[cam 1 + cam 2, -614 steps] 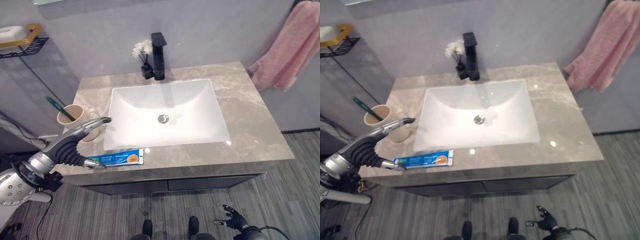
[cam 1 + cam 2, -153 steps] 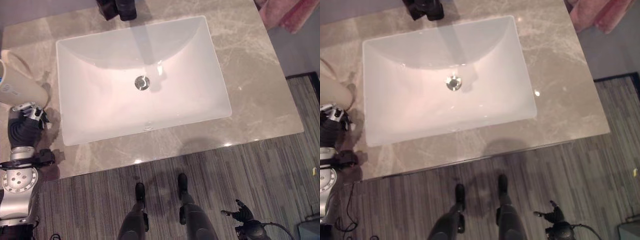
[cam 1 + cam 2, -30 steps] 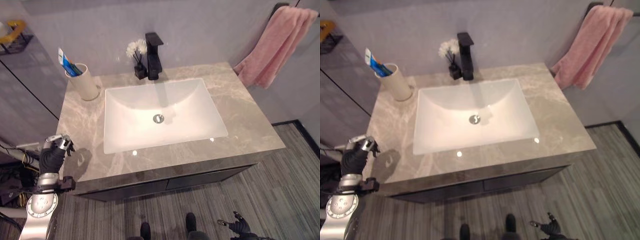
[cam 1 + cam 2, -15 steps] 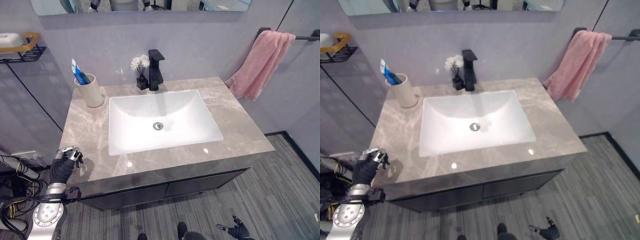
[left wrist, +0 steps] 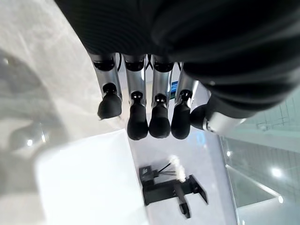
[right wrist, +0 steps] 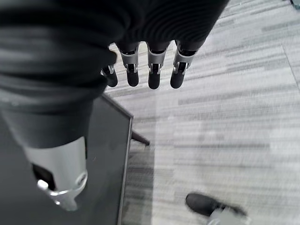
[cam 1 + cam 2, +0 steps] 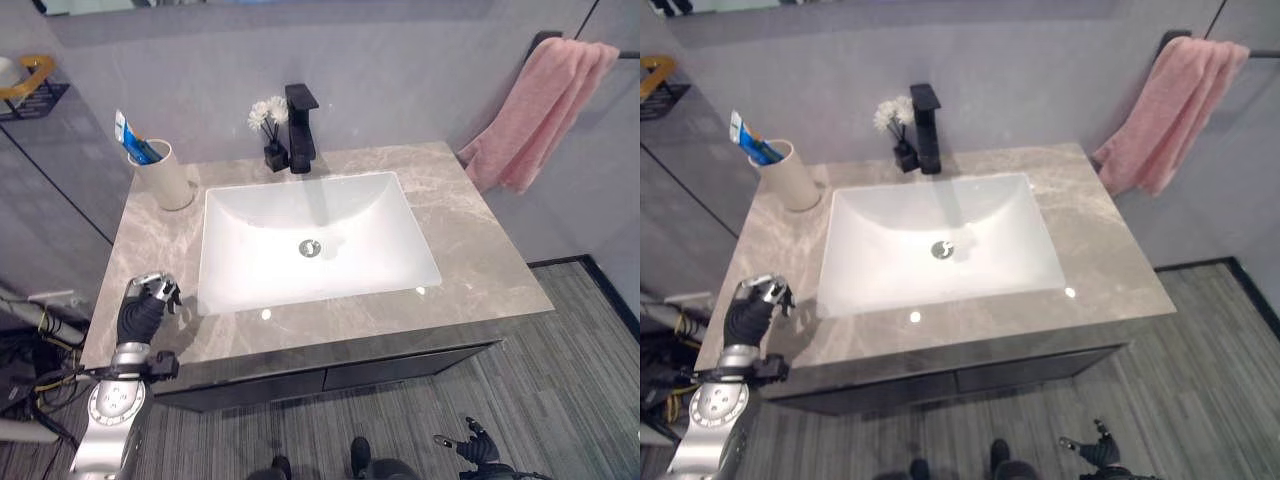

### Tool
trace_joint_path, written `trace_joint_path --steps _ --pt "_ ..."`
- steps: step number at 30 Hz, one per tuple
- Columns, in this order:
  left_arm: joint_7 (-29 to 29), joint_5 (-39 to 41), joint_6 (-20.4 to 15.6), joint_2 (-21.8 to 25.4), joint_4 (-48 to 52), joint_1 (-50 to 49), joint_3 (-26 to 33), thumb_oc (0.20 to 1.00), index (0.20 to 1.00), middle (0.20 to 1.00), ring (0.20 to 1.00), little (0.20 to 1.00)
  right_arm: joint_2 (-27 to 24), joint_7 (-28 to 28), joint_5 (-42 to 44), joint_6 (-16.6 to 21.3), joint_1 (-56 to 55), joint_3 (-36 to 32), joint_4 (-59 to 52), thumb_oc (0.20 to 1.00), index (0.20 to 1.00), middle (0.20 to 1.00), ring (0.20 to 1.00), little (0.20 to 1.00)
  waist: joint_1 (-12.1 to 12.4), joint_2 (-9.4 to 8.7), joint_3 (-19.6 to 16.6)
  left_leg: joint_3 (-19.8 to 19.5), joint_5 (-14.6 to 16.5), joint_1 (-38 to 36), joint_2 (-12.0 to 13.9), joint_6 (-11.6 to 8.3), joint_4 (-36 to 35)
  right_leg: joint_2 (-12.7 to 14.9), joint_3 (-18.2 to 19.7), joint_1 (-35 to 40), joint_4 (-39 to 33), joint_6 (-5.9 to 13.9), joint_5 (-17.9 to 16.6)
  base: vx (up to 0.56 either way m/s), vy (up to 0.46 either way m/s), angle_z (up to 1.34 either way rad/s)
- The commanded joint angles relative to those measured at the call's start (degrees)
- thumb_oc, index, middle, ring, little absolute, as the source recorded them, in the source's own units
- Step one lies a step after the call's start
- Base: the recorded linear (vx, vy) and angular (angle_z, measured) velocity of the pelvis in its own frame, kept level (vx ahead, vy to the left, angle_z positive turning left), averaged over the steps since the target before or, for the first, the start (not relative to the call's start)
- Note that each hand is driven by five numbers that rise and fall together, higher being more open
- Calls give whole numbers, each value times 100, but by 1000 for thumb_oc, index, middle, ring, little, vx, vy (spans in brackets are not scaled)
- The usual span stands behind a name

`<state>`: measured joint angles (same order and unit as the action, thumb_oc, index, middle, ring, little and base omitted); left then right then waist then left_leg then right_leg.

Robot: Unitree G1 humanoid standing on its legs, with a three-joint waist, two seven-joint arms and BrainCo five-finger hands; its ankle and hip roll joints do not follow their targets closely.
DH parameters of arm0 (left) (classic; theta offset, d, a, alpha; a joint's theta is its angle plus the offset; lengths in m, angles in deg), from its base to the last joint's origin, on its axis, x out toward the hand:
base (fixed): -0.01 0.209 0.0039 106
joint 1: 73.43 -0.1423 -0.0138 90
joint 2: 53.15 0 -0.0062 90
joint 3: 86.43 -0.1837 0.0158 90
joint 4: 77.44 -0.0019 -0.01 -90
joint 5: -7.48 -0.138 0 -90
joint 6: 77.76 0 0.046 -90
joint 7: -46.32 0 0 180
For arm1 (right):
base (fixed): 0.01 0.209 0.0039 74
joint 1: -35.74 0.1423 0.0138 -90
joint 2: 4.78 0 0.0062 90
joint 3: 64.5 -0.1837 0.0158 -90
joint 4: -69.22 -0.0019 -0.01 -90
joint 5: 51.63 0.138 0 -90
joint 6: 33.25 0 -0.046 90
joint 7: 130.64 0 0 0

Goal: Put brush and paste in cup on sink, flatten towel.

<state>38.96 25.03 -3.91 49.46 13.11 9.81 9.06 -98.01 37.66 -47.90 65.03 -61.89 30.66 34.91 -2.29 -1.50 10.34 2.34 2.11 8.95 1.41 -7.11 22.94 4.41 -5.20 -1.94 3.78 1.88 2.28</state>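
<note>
Left hand [image 7: 146,303] is raised over the front left edge of the table [image 7: 480,250], with its forearm rising almost straight up from below and the dark ribbed back of the hand facing the head camera. In its own wrist view the fingers [image 5: 137,123] hang down in a close row, bent a little at the tips, and the thumb's tip is closed in against the index finger; nothing is between them, so the hand is relaxed and empty. It is well apart from the cup [image 7: 171,178], which stands upright at the back left corner of the table, to the left of the white sink [image 7: 315,240]. The blue and white paste [image 7: 124,131] sticks up out of the cup, leaning to the left, with a blue and green brush [image 7: 146,152] beside it inside the same cup.

Right hand [image 7: 473,446] hangs low, near the striped floor [image 7: 570,400] in front of the cabinet, far below the table top. Its wrist view shows the fingers [image 6: 154,77] straight and slightly spread, pointing down at the floor, holding nothing.

Behind the sink stands a black faucet [image 7: 299,128], with a small black vase of white flowers [image 7: 267,125] just to its left. The pink towel [image 7: 540,110] hangs bunched and in folds from a dark rail on the wall at the right.
</note>
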Motion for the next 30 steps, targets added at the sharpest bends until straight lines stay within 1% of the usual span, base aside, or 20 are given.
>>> trace_joint_path --steps 1,2,4,5,6,7,9,10,11,14,15,16,20,23,24,25,28,30 --pt "-254 -104 -283 49 173 -98 328 200 200 200 200 200 -358 -250 110 89 15 -74 45 1000 1000 1000 1000 1000 -72 -74 -185 302 -8 74 -142 451 -848 -168 25 369 -226 97 76 155 78 14" --pt "-306 -144 -283 74 156 -156 364 200 200 200 200 200 -373 -277 89 81 2 -83 59 1000 1000 1000 1000 1000 -12 -55 -200 98 -196 123 -91 470 -1295 -170 86 414 -273 135 76 143 91 9" --pt "-449 -197 -288 117 104 -200 404 200 200 200 200 200 -410 -318 49 60 35 -48 171 1000 1000 1000 1000 1000 65 -16 -149 -282 -512 261 -40 391 -1569 -137 190 432 -240 163 90 103 85 -5" --pt "-479 -181 -289 98 77 -243 449 200 200 200 200 200 -402 -308 25 59 54 -18 196 1000 1000 1000 1000 1000 66 -5 -163 -369 -491 223 -61 383 -1577 -125 266 438 -244 176 105 176 148 -20" --pt "-446 -167 -284 37 95 -361 522 200 200 200 200 200 -378 -297 -31 42 31 -12 290 1000 1000 1000 1000 1000 49 64 -278 -290 -472 1 -17 426 -1936 -139 339 509 -279 219 155 213 179 -40" --pt "-431 -185 -278 21 63 -410 545 200 200 200 200 200 -356 -286 -38 37 23 -35 356 1000 1000 1000 1000 1000 36 108 -347 -232 -483 -160 -37 459 -2145 -124 345 530 -291 241 153 233 209 -68" --pt "-425 -225 -266 42 69 -445 552 200 200 200 200 200 -337 -288 -27 32 21 -59 406 1000 1000 1000 1000 1000 36 138 -397 -206 -493 -333 -80 488 -2315 -94 365 543 -288 267 145 140 154 -74" --pt "-413 -269 -250 103 77 -536 637 200 200 200 200 200 -270 -270 -14 17 -9 -103 426 1000 1000 1000 1000 1000 10 174 -485 -132 -454 -563 -145 547 -2491 -27 418 564 -309 325 126 106 121 -59" --pt "-413 -268 -249 104 80 -541 640 200 200 200 200 200 -268 -271 -15 17 -12 -101 425 1000 1000 1000 1000 1000 16 171 -484 -124 -457 -578 -146 548 -2505 -25 426 570 -311 327 127 144 182 -56" --pt "-448 -306 -202 198 98 -606 776 200 200 200 200 200 -158 -194 -203 -31 -95 68 367 1000 1000 1000 1000 1000 9 178 -510 -12 -396 -710 -217 631 -2596 70 507 545 -303 419 88 93 153 -17" --pt "-476 -347 -172 237 36 -603 828 200 200 200 200 200 -145 -143 -392 -65 -100 204 336 1000 1000 1000 1000 1000 29 168 -516 35 -341 -728 -256 676 -2597 123 543 537 -341 473 58 72 121 -4" --pt "-476 -347 -173 239 35 -604 830 200 200 200 200 200 -143 -143 -394 -68 -102 205 332 1000 1000 1000 1000 1000 35 165 -519 44 -338 -727 -258 678 -2596 126 551 536 -346 476 56 62 123 -6" --pt "-563 -453 -123 375 -47 -547 982 200 200 200 200 200 -124 -74 -561 -85 -118 332 158 1000 1000 1000 1000 1000 68 147 -539 144 -251 -717 -311 748 -2626 223 627 466 -432 586 -34 39 87 -20" --pt "-594 -381 -58 485 -179 -459 1078 200 200 200 200 200 -126 -36 -599 -108 -137 360 91 1000 1000 1000 1000 1000 70 141 -552 193 -241 -707 -329 767 -2707 264 664 404 -502 645 -97 28 84 -12" --pt "-599 -379 62 579 -239 -382 1133 200 200 200 200 200 -144 -13 -601 -128 -142 343 73 1000 1000 1000 1000 1000 59 140 -548 217 -237 -668 -325 772 -2740 283 678 345 -541 671 -135 7 36 -15" --pt "-599 -378 63 582 -241 -377 1132 200 200 200 200 200 -142 -12 -601 -129 -141 341 72 1000 1000 1000 1000 1000 63 138 -556 220 -238 -658 -325 773 -2739 283 681 335 -542 672 -139 15 49 -18" --pt "-496 -302 238 744 -342 -281 1188 200 200 200 200 200 -173 21 -585 -180 -150 280 79 1000 1000 1000 1000 1000 44 127 -542 237 -235 -608 -336 779 -2767 307 685 261 -587 706 -200 15 30 -7" --pt "-548 -324 291 766 -382 -212 1218 200 200 200 200 200 -168 47 -577 -197 -145 274 136 1000 1000 1000 1000 1000 48 123 -530 241 -234 -576 -340 780 -2774 323 695 226 -636 722 -250 12 16 -8"
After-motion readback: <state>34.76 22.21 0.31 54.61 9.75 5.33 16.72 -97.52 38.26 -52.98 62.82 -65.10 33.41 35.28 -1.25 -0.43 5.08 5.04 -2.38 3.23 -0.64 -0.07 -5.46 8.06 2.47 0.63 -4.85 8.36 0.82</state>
